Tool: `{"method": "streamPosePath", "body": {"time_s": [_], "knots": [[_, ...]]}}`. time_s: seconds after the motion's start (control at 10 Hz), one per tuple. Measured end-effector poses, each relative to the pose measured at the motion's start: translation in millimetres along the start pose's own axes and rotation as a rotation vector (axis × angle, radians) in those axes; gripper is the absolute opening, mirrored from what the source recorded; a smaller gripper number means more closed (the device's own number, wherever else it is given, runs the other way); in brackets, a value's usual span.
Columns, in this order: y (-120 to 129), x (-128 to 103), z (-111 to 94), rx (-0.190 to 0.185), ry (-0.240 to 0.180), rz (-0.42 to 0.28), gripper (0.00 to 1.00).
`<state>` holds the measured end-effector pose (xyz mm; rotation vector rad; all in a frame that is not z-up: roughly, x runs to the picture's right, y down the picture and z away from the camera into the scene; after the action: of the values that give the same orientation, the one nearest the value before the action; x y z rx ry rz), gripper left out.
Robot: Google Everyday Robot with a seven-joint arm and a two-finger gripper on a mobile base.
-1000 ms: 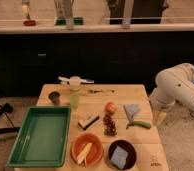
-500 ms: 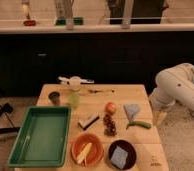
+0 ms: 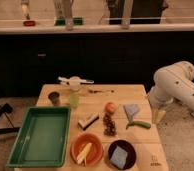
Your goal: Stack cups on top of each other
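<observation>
The gripper [image 3: 158, 114] is held at the table [image 3: 140, 92] edge; its state cannot be told. The grey cup [image 3: 54, 97] and green cup [image 3: 74, 100] are set side by side, well apart from it.

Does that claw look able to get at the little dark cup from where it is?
Probably, with a long stretch. The claw hangs by the right edge of the table; the dark cup stands near the left rear, beside the yellow-green tumbler. Only low things, an apple and a blue sponge, lie between.
</observation>
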<state>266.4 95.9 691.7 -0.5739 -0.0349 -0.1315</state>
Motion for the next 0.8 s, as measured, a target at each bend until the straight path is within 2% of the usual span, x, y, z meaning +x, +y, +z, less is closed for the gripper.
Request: {"method": "streamPosePath", "body": {"time_s": [0.1,0.3,0.6,0.7,0.8], "knots": [[-8.6,-9.3,0.2,-0.001,-0.004,-0.084,0.8],[-16.2,-16.9,0.0,-0.003,-0.006,-0.166,0.8],[-16.4,-16.8,0.3,-0.003,-0.007,-0.17,0.8],[-19.1,-18.5,0.7,0.016,-0.023,-0.187,0.8],[-23.2,-22.5,0.7,0.052,-0.038,-0.228,0.8]]}}
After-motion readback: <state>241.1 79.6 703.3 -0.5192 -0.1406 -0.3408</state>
